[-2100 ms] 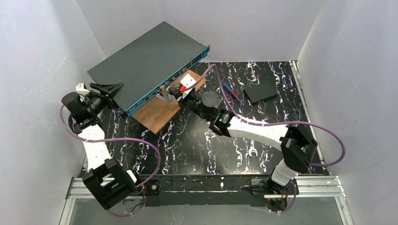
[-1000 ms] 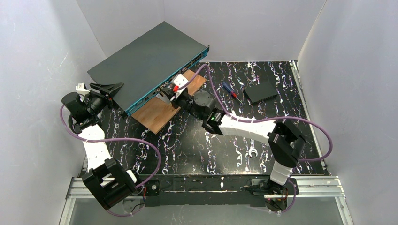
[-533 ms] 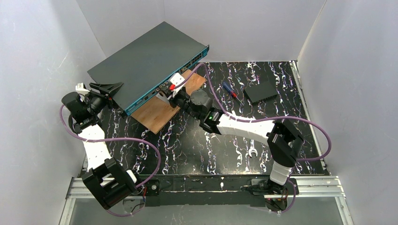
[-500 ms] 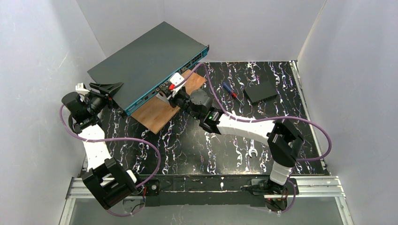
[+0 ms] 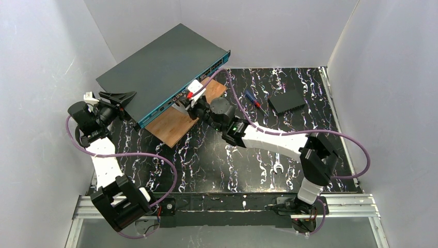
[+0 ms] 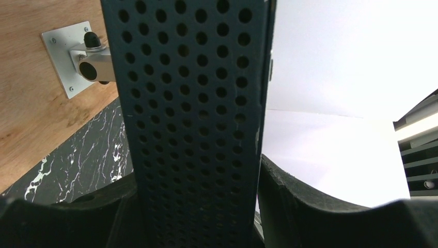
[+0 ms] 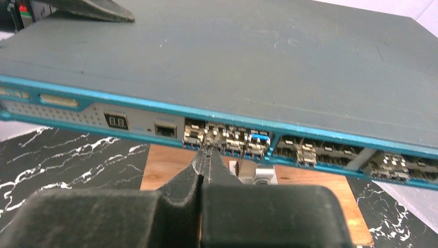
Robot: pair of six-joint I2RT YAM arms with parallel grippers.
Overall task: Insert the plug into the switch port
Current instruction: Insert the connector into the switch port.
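The left gripper (image 5: pixel 120 98) clamped the switch (image 5: pixel 160 64) by its perforated end, bracing it at the worktop's (image 5: pixel 232 170) far left. The right gripper (image 7: pixel 206 155), pinched shut, lined up at the teal port row (image 7: pixel 227 138); whether a plug sat between its tips was unclear.

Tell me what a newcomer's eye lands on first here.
The large flat dark grey metal switch, teal-edged, fills the far left corner, over a brown wooden board. The left gripper clamps its perforated end; the shut right gripper points at its port row.
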